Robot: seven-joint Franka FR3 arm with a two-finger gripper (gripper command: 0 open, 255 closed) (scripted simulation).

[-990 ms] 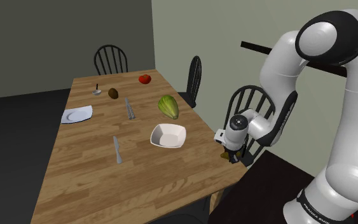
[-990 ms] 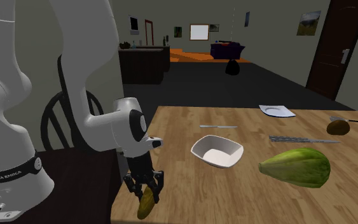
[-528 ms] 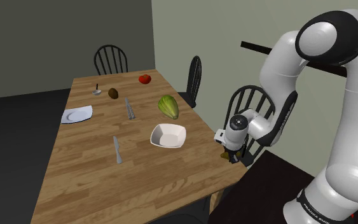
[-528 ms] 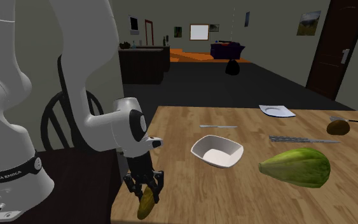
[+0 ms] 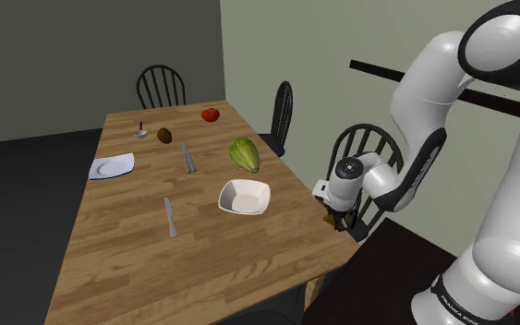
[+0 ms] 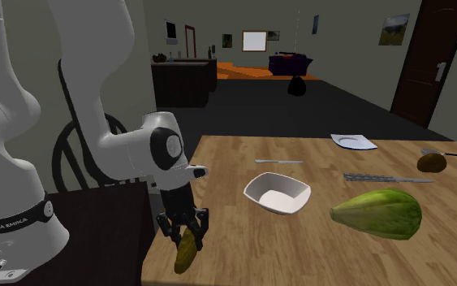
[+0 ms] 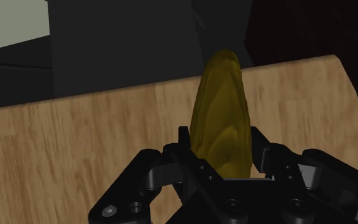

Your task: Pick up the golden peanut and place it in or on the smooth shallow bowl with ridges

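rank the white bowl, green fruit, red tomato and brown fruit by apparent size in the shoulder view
1. white bowl
2. green fruit
3. red tomato and brown fruit look alike; both are farther from the camera

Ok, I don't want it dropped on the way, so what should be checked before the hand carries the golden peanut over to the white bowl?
1. The golden ridged peanut is clasped in the hand: ok.
2. The peanut is lifted clear of the wooden table: cannot tell.
3. The white shallow bowl is upright and empty: ok.
4. Nothing stands between hand and bowl, just bare wood: ok.
5. The green oval fruit lies apart from the bowl: ok.
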